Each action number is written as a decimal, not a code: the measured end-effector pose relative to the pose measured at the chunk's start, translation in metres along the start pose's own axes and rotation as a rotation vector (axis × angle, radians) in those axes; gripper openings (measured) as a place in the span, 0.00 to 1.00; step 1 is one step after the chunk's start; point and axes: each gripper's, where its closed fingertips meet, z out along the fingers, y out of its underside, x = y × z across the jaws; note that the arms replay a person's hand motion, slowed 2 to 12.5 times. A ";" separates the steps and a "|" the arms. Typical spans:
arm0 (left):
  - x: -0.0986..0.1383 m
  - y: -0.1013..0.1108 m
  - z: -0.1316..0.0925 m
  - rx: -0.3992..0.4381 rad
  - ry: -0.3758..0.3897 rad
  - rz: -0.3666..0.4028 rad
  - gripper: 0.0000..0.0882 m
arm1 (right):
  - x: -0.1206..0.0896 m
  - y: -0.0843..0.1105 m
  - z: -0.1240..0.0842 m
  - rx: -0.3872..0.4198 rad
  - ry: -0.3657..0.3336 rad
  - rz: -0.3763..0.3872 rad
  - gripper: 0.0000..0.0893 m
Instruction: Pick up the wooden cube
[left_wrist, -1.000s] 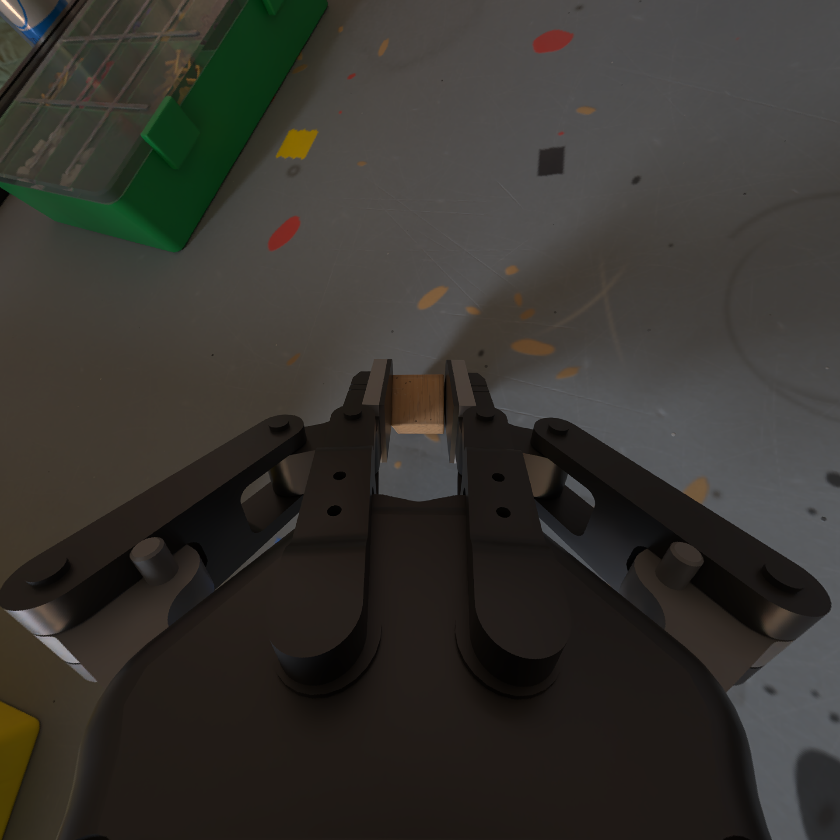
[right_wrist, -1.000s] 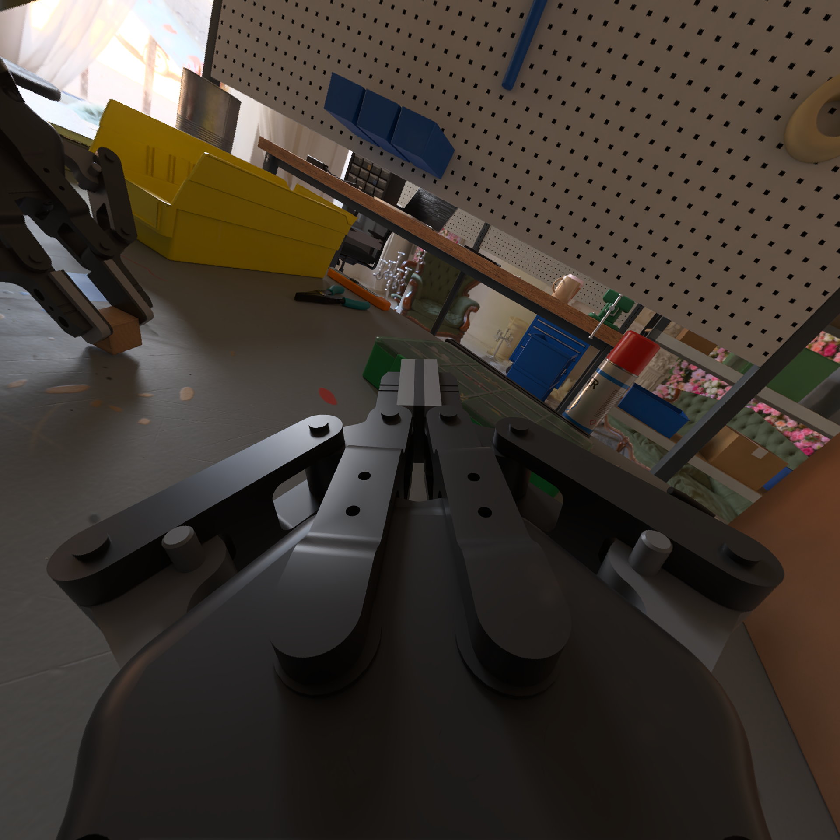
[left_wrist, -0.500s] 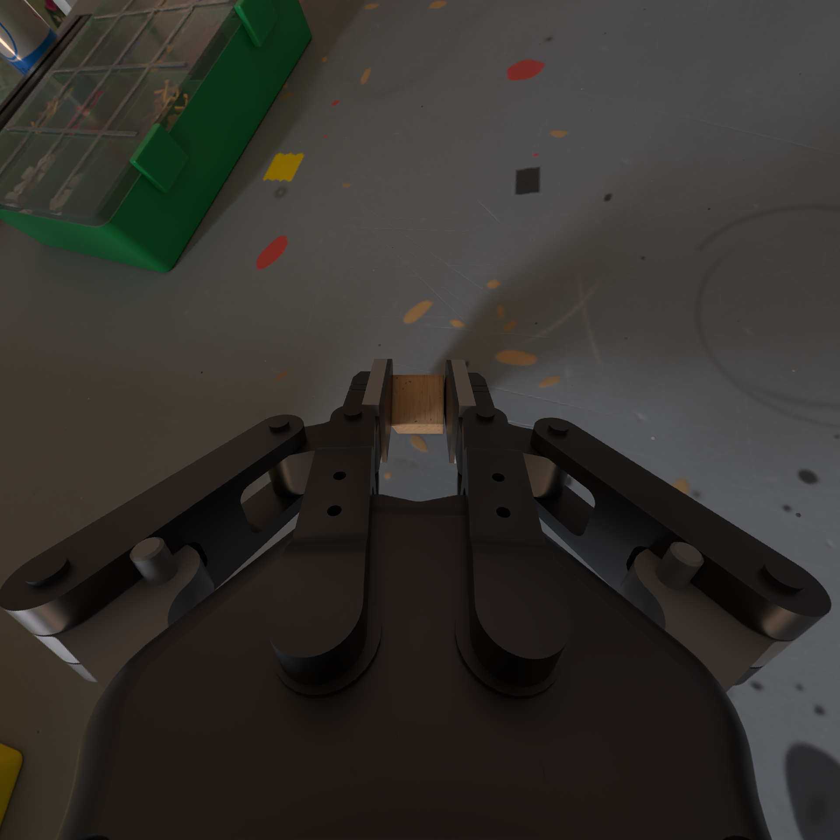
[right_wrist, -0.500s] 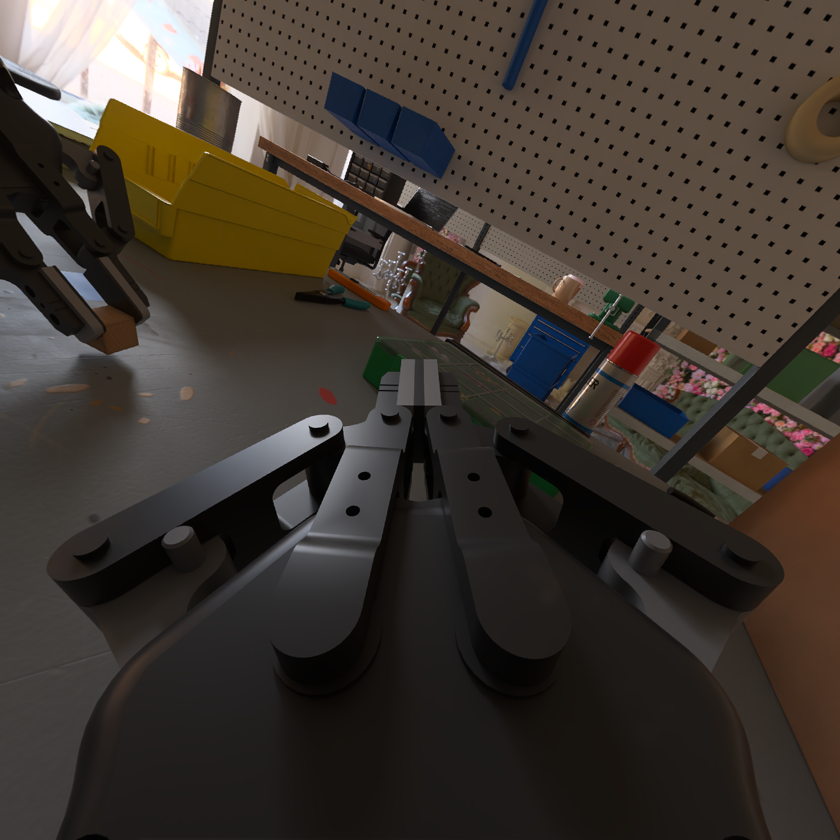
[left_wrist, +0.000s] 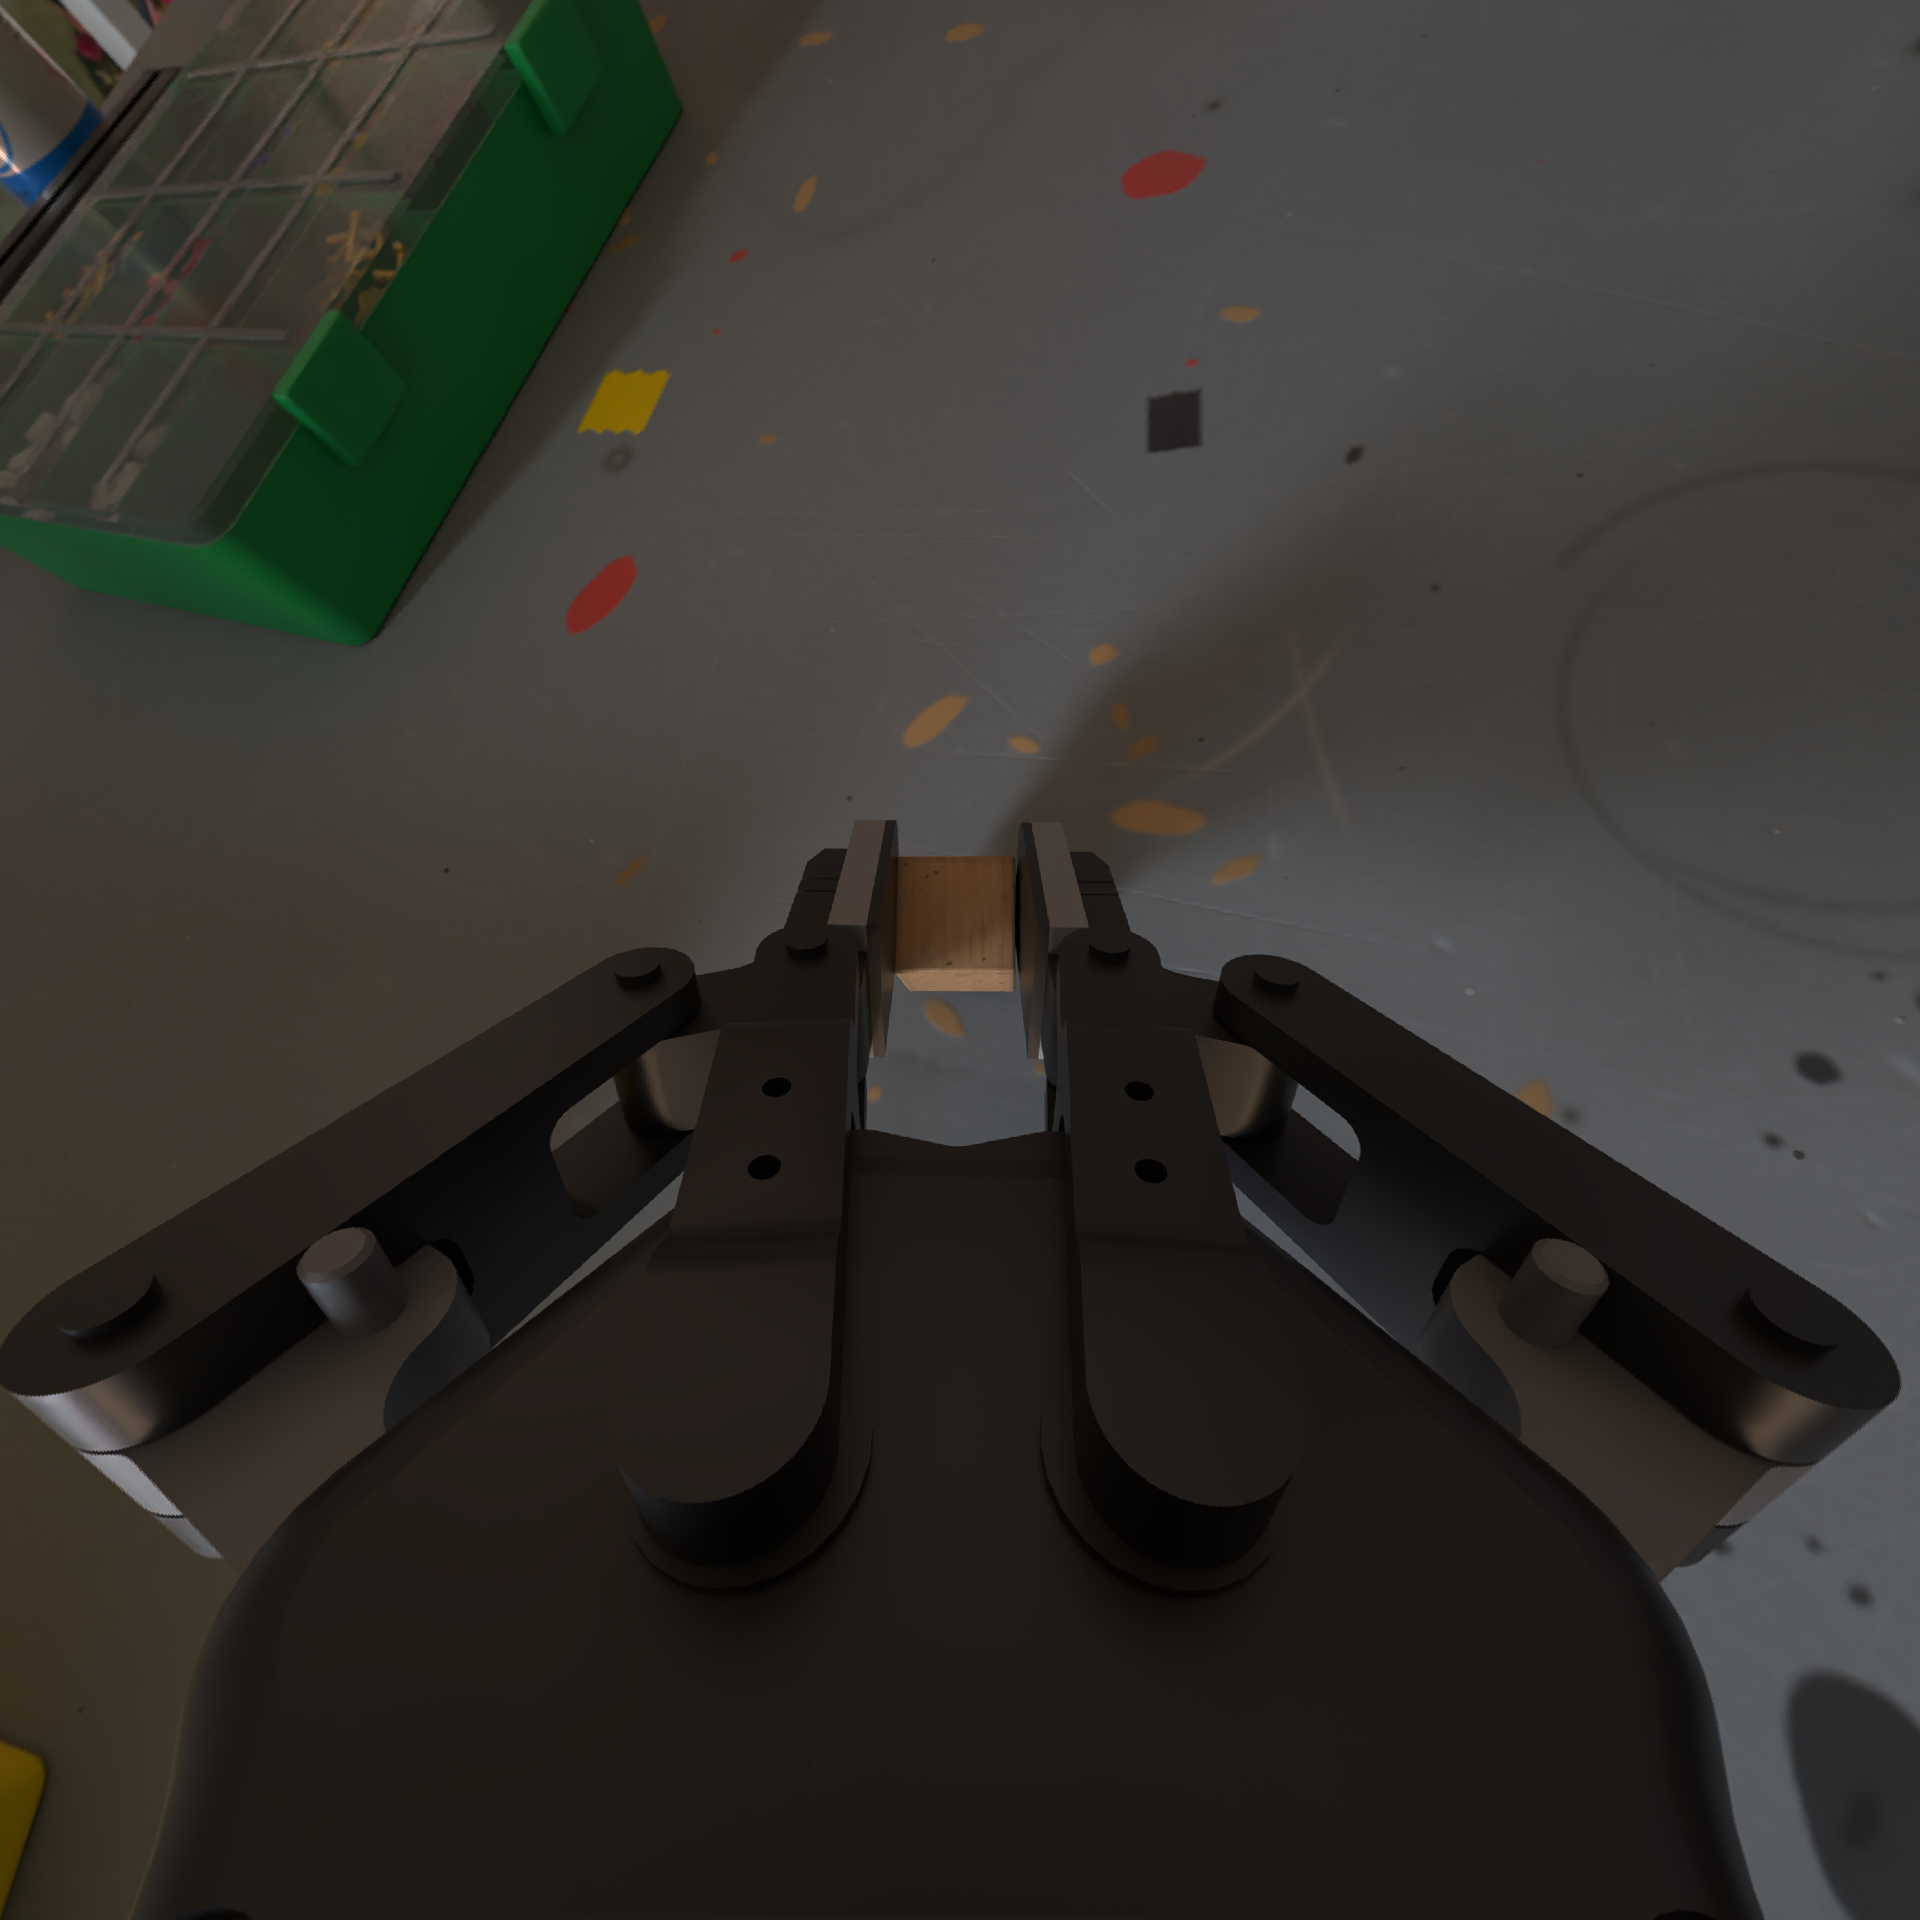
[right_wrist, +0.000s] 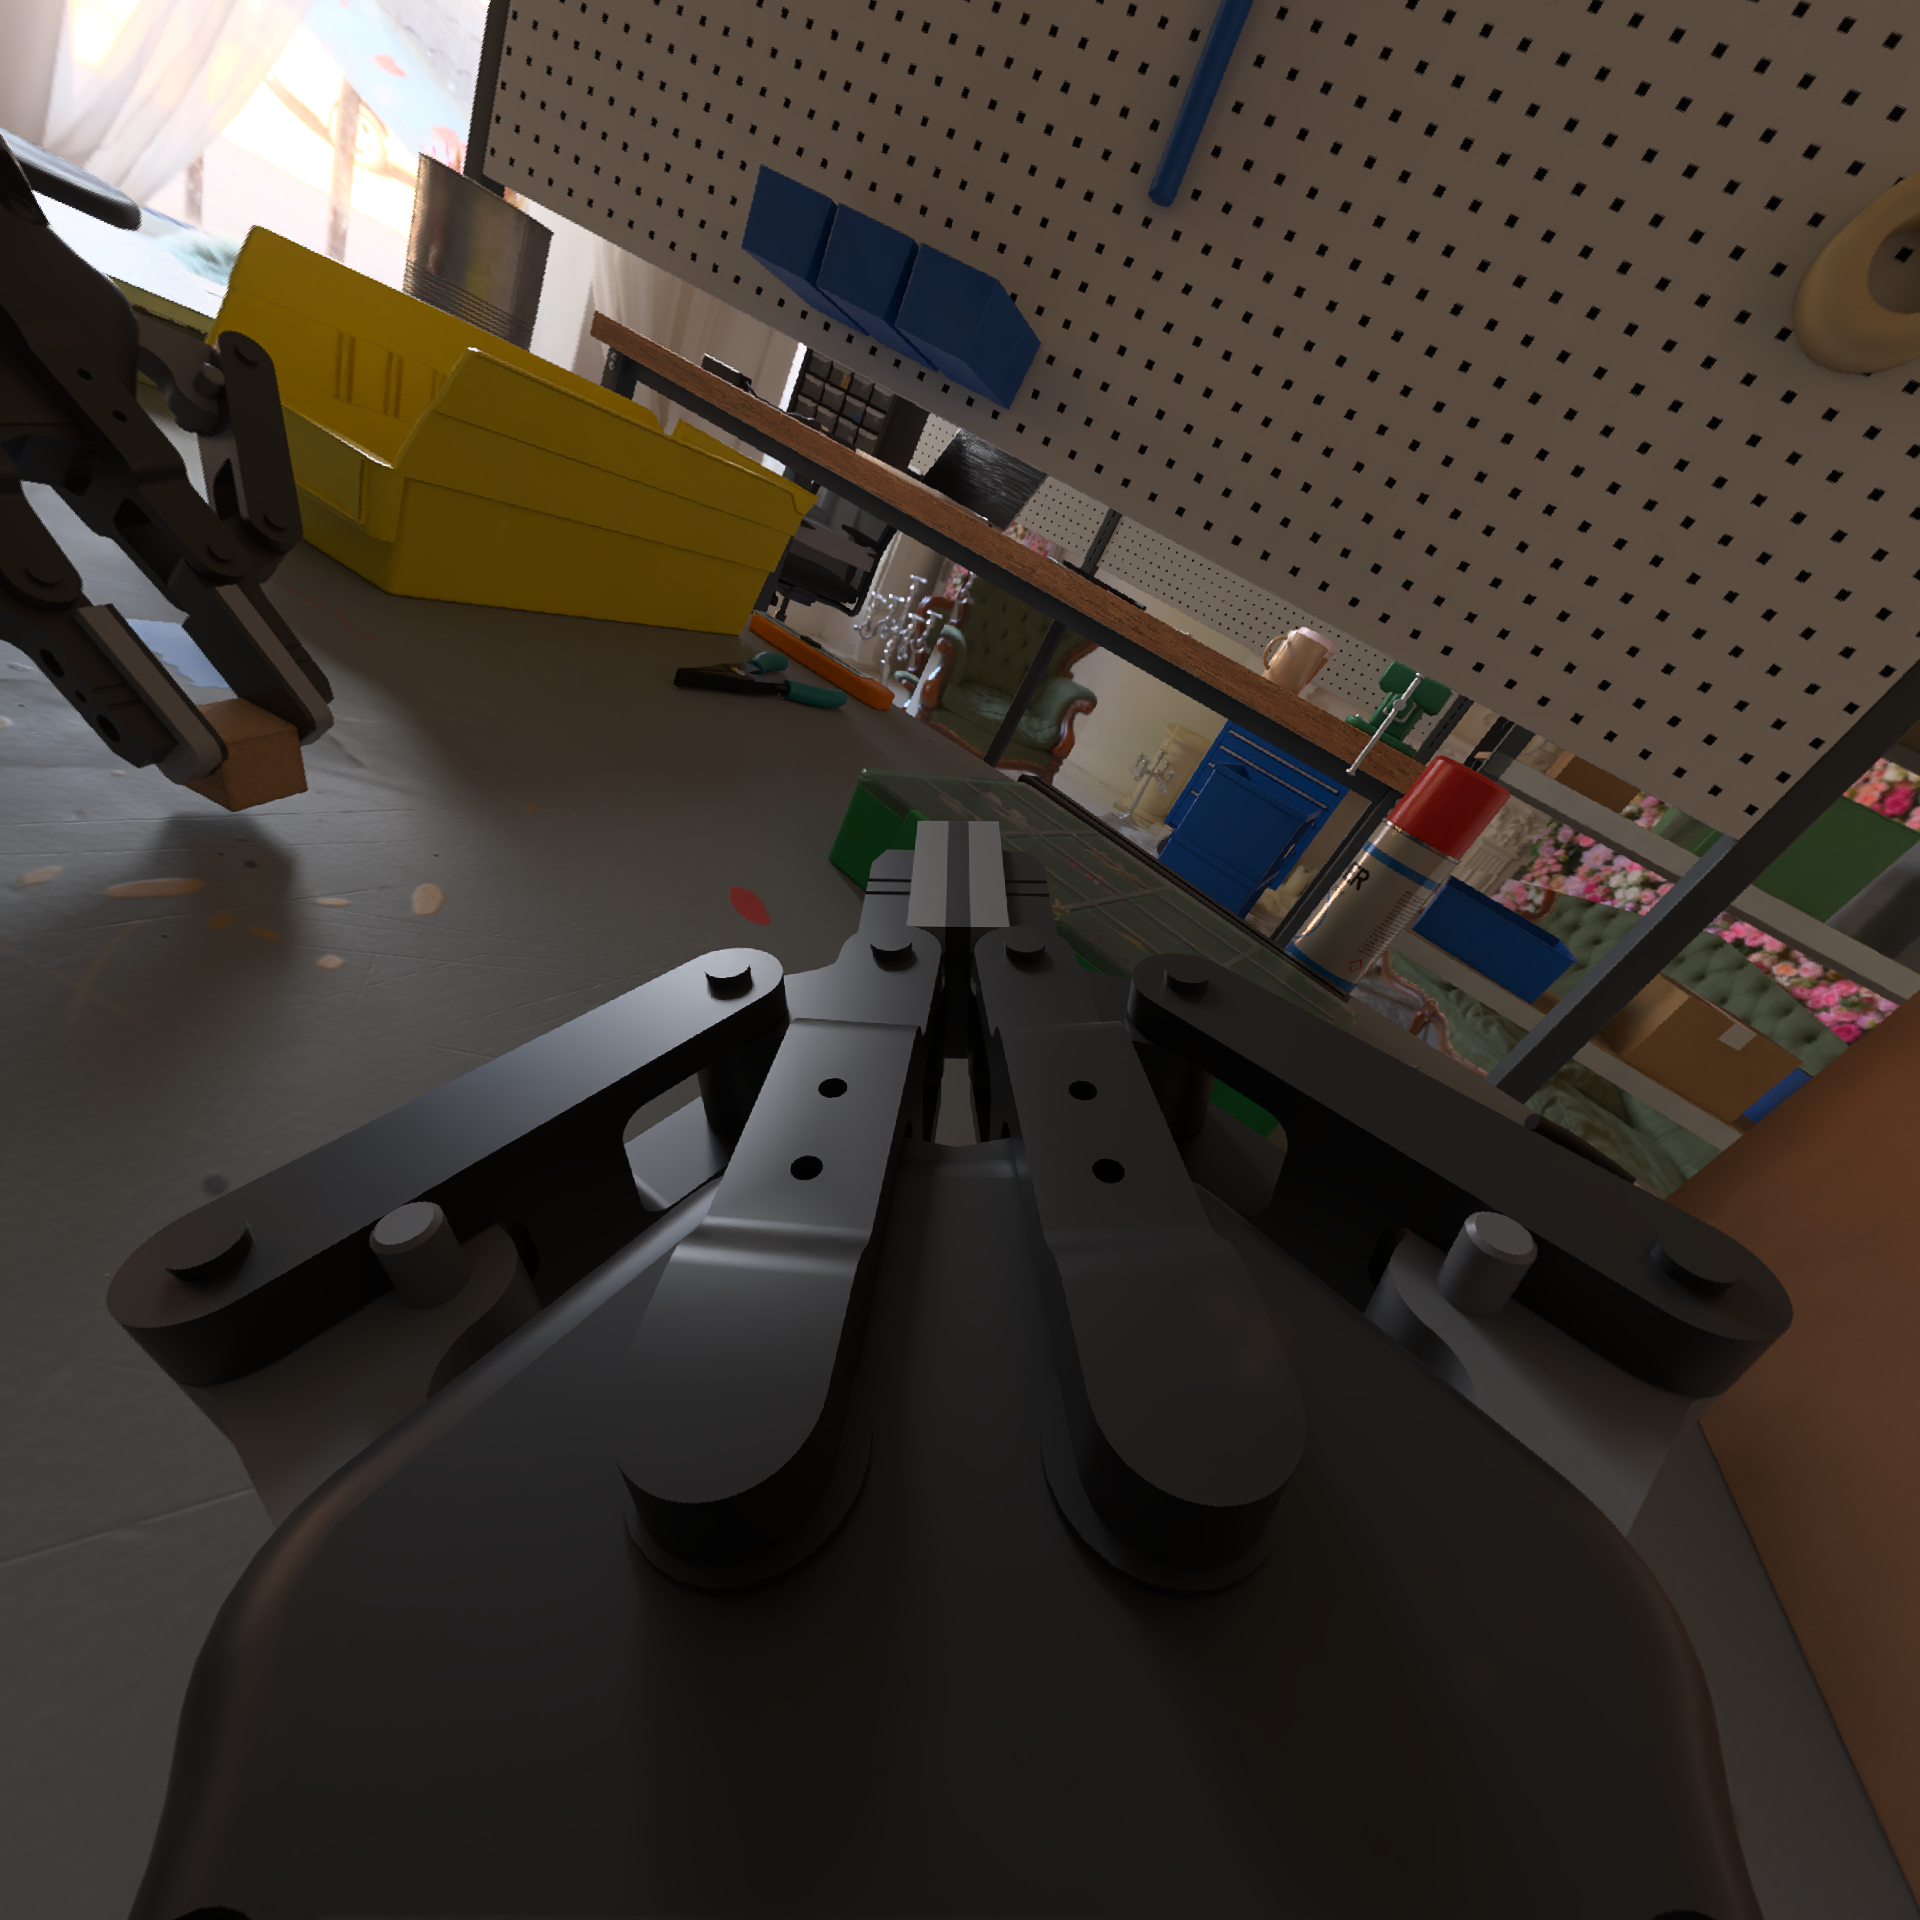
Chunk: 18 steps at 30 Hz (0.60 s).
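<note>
The wooden cube (left_wrist: 954, 923) is small and light brown. My left gripper (left_wrist: 956, 883) is shut on it, with a pad against each side, and holds it clear above the grey bench. In the right wrist view the same cube (right_wrist: 255, 750) hangs between the left gripper's fingertips (right_wrist: 223, 717) at the far left, above its own shadow. My right gripper (right_wrist: 957, 873) is shut and empty, its pads pressed together, low over the bench and well to the right of the cube.
A green parts case with a clear lid (left_wrist: 312, 312) lies at the upper left and shows ahead of the right gripper (right_wrist: 883, 821). Yellow bins (right_wrist: 499, 478), hand tools (right_wrist: 769, 681), a spray can (right_wrist: 1392, 883) and a pegboard (right_wrist: 1351, 364) stand at the back.
My left gripper has risen with the cube, which now hangs higher above the bench and its shadow. The right gripper has not moved.
</note>
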 end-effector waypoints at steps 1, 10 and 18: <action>0.002 -0.001 0.000 0.005 0.009 0.004 0.23 | 0.000 0.000 0.000 0.000 0.000 0.000 0.00; 0.018 -0.014 -0.001 0.079 0.096 0.038 0.23 | 0.000 0.000 0.000 0.000 -0.001 -0.001 0.00; 0.025 -0.020 -0.002 0.109 0.133 0.052 0.23 | 0.000 0.000 0.000 0.000 -0.002 -0.002 0.00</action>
